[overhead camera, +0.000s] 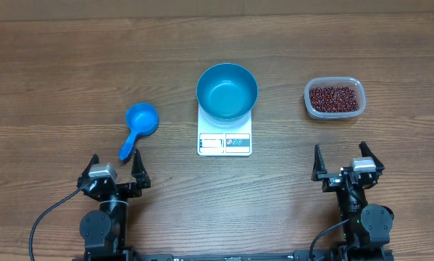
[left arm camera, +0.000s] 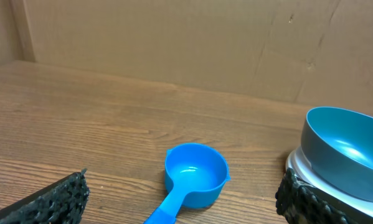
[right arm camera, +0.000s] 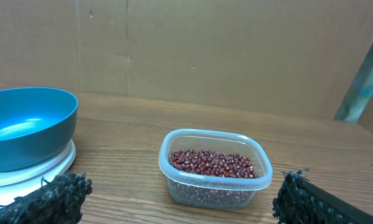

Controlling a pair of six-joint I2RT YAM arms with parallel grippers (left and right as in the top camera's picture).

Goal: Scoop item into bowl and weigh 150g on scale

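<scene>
We saw the beans (overhead camera: 335, 98) lying as a loose dark red-brown heap inside a clear rectangular tub (right arm camera: 164, 163), which stood on the table (overhead camera: 50, 80) toward the far right, well apart from the weighing spot. At the centre, the blue bowl (overhead camera: 227, 90) sat upright on the white scale (overhead camera: 224, 143), covering its rear part and leaving the front strip with the display and buttons showing. The display was too small for us to read. To the left of the scale lay a small blue scoop (overhead camera: 140, 122), cup upward, its handle pointing back toward the near edge.

The left gripper (overhead camera: 116, 161) hung well above the table at the near left, jaws spread wide with nothing between them. The end of the scoop handle lay well below its inner finger, clear of it. The right gripper (overhead camera: 340, 151) hung at the near right, directly in front of the tub, its jaws likewise spread wide and holding nothing.
</scene>
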